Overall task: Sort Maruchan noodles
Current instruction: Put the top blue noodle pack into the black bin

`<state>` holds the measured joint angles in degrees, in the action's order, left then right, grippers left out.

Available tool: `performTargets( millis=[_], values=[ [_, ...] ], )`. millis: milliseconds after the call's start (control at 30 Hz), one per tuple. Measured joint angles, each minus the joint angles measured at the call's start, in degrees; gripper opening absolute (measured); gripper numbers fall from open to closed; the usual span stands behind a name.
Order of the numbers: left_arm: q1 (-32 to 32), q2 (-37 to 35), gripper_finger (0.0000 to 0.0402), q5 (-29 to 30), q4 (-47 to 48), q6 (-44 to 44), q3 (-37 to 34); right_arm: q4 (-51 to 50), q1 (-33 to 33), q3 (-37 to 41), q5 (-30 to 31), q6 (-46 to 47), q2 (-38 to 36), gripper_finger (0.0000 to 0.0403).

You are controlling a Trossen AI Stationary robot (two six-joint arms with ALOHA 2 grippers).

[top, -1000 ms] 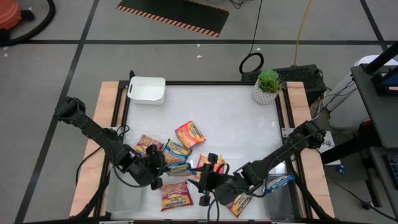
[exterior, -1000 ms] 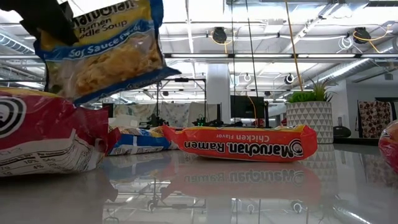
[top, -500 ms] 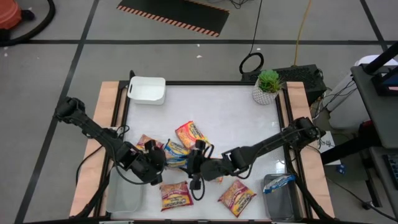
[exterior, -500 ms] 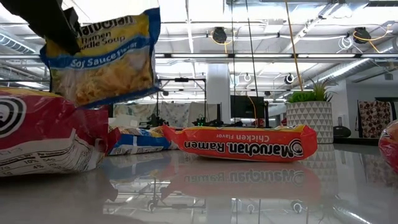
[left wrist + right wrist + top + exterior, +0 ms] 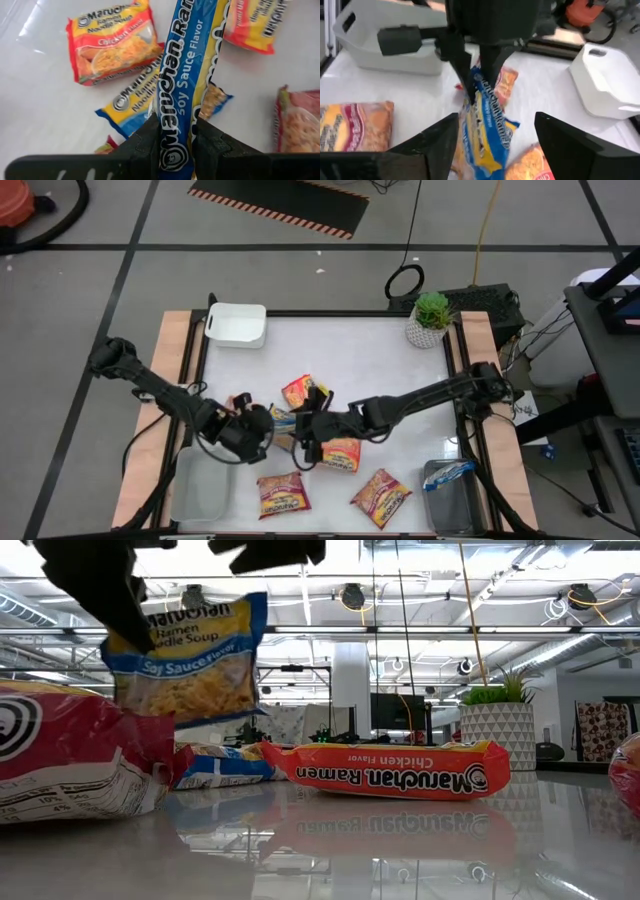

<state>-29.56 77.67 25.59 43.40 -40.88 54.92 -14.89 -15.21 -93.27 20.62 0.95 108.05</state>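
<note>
My left gripper (image 5: 257,432) is shut on a blue Maruchan packet (image 5: 190,660) that hangs above the table's near middle. My right gripper (image 5: 305,430) stands open just to its right and faces it. Its fingers (image 5: 440,142) stand on either side of the hanging blue packet (image 5: 482,122) without touching it. Flat on the table lie an orange packet (image 5: 303,392), a second blue packet (image 5: 283,420), an orange-red packet (image 5: 341,453) below the right arm, and two red packets (image 5: 283,493) (image 5: 381,493) near the front edge. My left gripper pinches the blue packet's two flat faces near its left end (image 5: 174,142) between its two fingers. The fingers slant down at it from the table's left. The packet sticks out to the right of them, clear of the table and of the packets under it.
A white bin (image 5: 237,325) stands at the far left corner and a potted plant (image 5: 430,318) at the far right. A clear bin (image 5: 200,485) sits at the near left. Another clear bin (image 5: 452,498) at the near right holds a blue packet (image 5: 448,473).
My right gripper has swung from the near edge toward the table's left and far side, up to the left gripper and its packet. My left gripper has gone a little toward the far side with the blue packet.
</note>
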Motion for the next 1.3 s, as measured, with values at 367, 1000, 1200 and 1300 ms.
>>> performTargets(
  millis=[367,1000,1200,1300],
  values=[
    [2.80,0.00,0.0086,-0.99,-0.06,0.24,0.00,-2.77,4.97,0.28,-6.30,-1.64,1.23,0.0263],
    [2.08,0.00,0.0086,-1.06,-0.64,0.29,0.00,-1.93,6.24,0.28,-16.30,-1.22,3.74,0.0287],
    [2.10,0.02,0.0086,-1.07,-0.87,1.53,0.00,-0.51,6.67,0.31,-16.37,-1.72,4.61,0.0270],
    [2.10,0.02,0.0086,-1.06,-1.08,1.62,0.00,-0.57,6.68,0.28,-16.64,-1.82,4.50,0.0250]
  ],
)
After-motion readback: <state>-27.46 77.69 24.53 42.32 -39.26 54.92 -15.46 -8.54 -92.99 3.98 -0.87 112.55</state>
